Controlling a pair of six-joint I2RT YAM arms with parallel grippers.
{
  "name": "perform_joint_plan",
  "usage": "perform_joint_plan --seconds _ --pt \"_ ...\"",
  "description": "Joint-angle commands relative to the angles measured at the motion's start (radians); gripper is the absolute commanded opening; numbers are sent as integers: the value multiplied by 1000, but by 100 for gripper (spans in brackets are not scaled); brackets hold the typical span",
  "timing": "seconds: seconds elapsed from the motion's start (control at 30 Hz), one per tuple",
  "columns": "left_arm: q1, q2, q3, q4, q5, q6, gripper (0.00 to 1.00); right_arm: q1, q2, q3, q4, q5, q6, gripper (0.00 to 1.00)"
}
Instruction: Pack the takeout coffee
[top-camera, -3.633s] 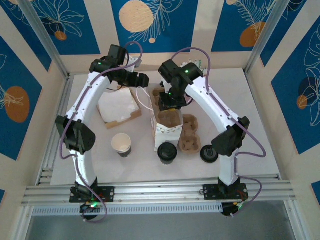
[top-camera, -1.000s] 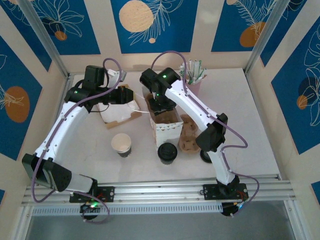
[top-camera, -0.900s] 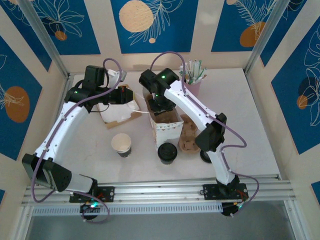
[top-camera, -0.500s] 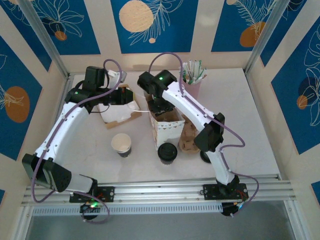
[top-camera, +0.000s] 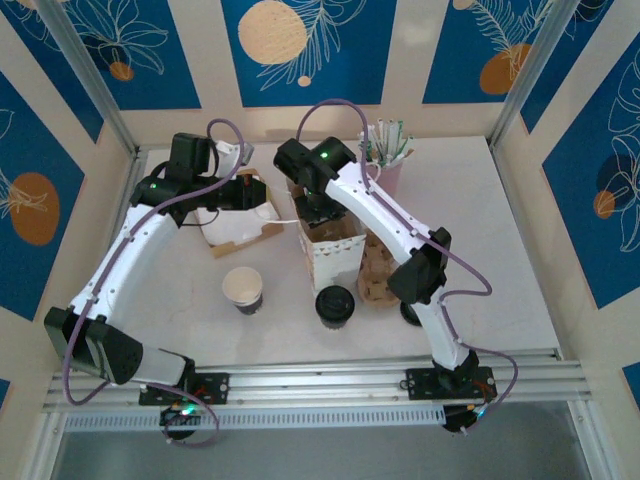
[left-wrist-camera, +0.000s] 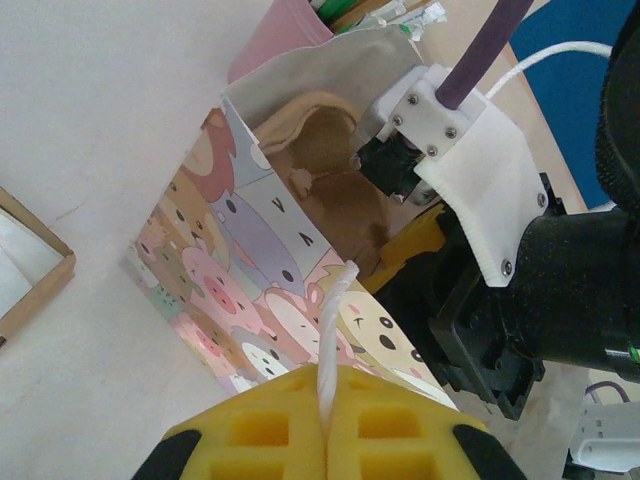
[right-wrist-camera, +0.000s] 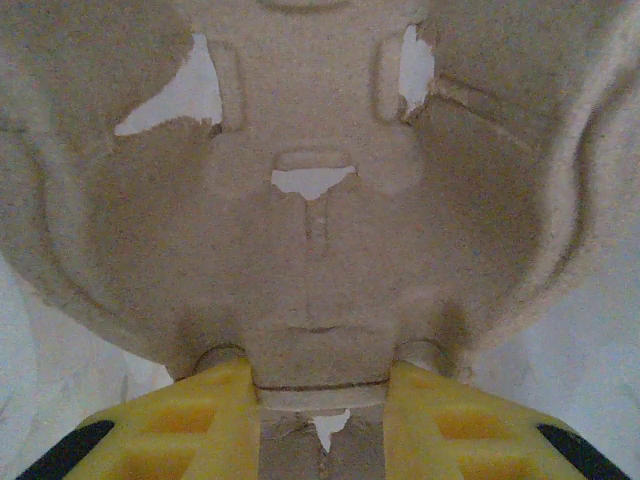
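The takeout coffee (top-camera: 335, 305), a dark cup with a black lid, stands on the table in front of the paper bag (top-camera: 337, 256). My left gripper (top-camera: 262, 196) is shut on the bag's white string handle (left-wrist-camera: 335, 320), pulling it left; the cartoon-animal bag (left-wrist-camera: 250, 290) stands open. Over the bag's mouth, my right gripper (top-camera: 318, 207) is shut on a brown pulp cup carrier (right-wrist-camera: 320, 230), its yellow fingers (right-wrist-camera: 200, 410) gripping the carrier's middle ridge. The carrier (left-wrist-camera: 330, 180) sits partly inside the bag.
A lidless cup (top-camera: 243, 288) stands left of the coffee. More pulp carriers (top-camera: 378, 272) lie right of the bag, with a loose black lid (top-camera: 408, 313) near them. A cardboard box of napkins (top-camera: 238, 222) sits back left and a pink cup of straws (top-camera: 387, 160) behind the bag.
My right gripper has come down slightly over the bag with the carrier. My left gripper has closed on the handle and moved left.
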Motion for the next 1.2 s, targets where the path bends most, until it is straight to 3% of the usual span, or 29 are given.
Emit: perform_joint_plan --seconds 0.0,1.17 --pt "11 -17 -12 11 21 14 0 15 -8 10 -154 22 10 34" --pt "12 -29 -34 -9 -23 42 0 -36 52 -143 -86 -178 8 35"
